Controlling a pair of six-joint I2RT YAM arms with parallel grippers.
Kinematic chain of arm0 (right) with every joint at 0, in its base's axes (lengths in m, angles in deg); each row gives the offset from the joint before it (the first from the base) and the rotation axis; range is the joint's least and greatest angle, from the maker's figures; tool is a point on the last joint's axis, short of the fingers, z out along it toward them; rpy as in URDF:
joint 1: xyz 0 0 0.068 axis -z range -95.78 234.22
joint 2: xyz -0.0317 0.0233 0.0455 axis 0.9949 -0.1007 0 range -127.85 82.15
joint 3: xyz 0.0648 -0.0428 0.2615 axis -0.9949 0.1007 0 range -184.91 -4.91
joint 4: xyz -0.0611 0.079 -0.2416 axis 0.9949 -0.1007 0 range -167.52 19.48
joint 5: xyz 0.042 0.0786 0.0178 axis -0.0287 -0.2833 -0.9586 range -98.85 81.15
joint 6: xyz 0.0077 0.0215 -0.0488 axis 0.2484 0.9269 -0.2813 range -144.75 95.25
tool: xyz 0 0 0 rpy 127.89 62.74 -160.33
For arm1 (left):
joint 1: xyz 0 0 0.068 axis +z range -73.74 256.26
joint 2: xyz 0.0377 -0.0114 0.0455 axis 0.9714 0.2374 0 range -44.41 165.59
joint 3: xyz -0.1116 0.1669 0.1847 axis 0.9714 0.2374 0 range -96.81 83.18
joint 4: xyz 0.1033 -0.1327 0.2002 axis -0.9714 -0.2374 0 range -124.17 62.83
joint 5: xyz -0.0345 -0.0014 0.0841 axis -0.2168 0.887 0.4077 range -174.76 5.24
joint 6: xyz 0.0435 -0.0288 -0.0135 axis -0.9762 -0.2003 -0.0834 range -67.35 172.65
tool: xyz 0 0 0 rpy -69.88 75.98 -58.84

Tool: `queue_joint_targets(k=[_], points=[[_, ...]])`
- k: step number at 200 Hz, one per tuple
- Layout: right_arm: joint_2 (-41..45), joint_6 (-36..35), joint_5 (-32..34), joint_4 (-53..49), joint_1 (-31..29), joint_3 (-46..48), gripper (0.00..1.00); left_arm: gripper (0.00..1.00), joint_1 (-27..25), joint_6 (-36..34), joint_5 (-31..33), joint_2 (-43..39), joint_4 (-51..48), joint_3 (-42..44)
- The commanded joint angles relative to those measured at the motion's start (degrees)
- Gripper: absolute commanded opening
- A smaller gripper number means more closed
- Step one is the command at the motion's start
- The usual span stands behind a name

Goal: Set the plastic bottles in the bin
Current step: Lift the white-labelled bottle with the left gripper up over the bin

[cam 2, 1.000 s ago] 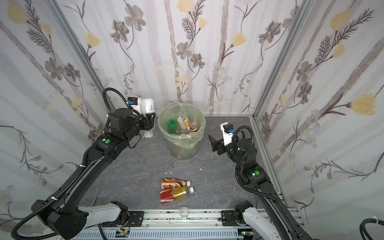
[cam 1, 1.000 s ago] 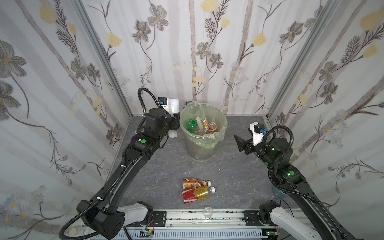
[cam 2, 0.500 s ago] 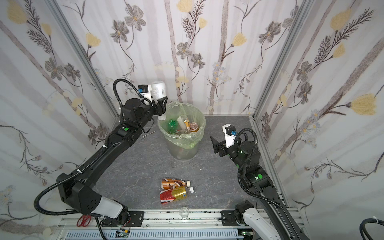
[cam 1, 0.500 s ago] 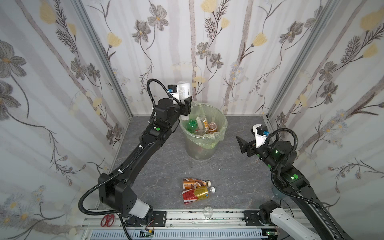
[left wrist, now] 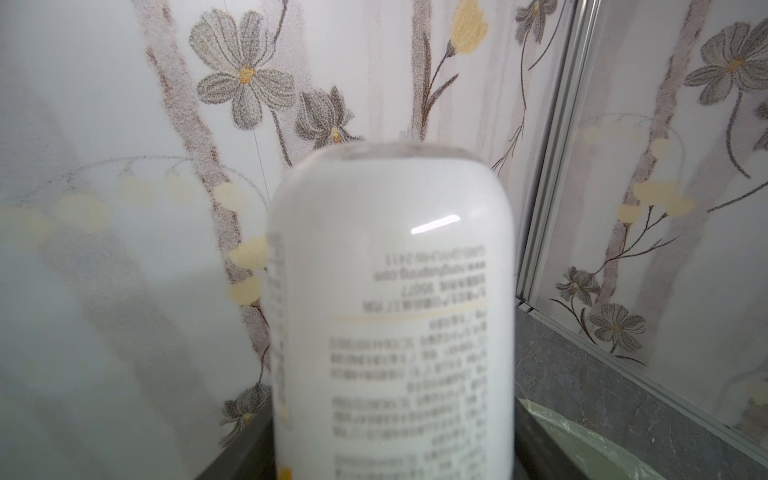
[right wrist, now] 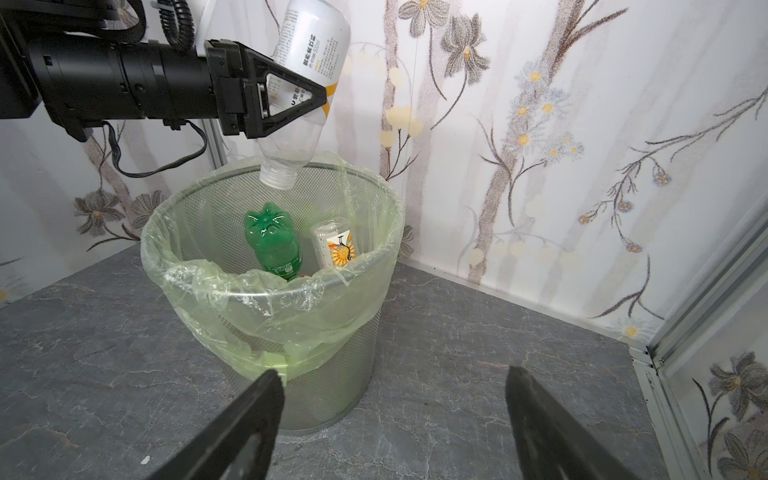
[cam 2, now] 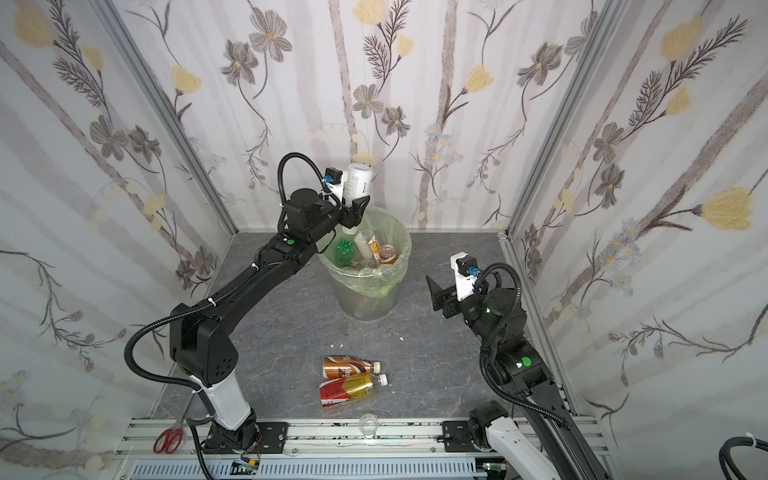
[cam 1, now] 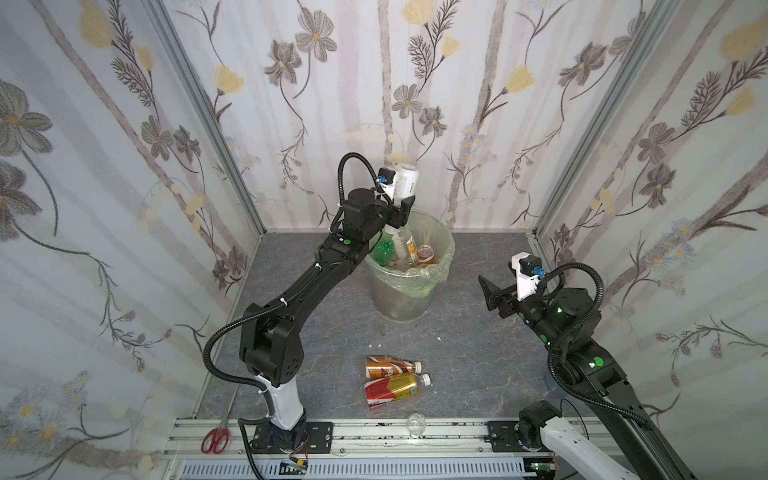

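Observation:
My left gripper (cam 1: 400, 210) (cam 2: 353, 210) is shut on a clear plastic bottle with a white label (cam 1: 405, 183) (cam 2: 358, 183) (right wrist: 309, 54). It holds the bottle neck down over the far left rim of the bin (cam 1: 399, 299) (cam 2: 365, 299) (right wrist: 270, 291). In the left wrist view the bottle (left wrist: 390, 311) fills the space between the fingers. Inside the bin lie a green bottle (cam 1: 384, 251) (right wrist: 274, 245) and others. On the floor in front lie a brown-orange bottle (cam 1: 388, 367) (cam 2: 347, 368) and a red-gold one (cam 1: 390, 390) (cam 2: 347, 388). My right gripper (cam 1: 492, 297) (right wrist: 392, 374) hangs open and empty to the right of the bin.
A small glass cup (cam 1: 415, 424) sits at the front rail, and red-handled scissors (cam 1: 216, 438) lie at the front left. Flowered walls with aluminium posts close the floor on three sides.
My left arm has raised the white-labelled bottle from beside the bin's left side and swung it over the rim. The right arm has drawn back slightly to the right.

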Motion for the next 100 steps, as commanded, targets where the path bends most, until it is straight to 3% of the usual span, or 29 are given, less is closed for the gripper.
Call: queue_joint_targets(k=[1, 35, 68, 100], points=[[0.3, -0.3, 0.4, 0.2, 0.1, 0.1, 0.84, 0.7, -0.2, -5.6, -2.2, 2.1, 2.9, -1.7], [1.0, -0.3, 0.6, -0.3, 0.0, 0.2, 0.84, 0.72, -0.2, -10.7, -5.1, 4.6, 2.9, -2.5], [1.9, -0.7, 0.9, -1.0, 0.1, 0.5, 0.84, 0.85, -0.2, -15.8, -9.1, 4.1, 1.8, -0.9], [1.7, -0.7, 0.5, -0.9, 0.2, 0.4, 0.84, 0.89, -0.2, -17.9, -8.8, 2.9, 0.3, 0.1]])
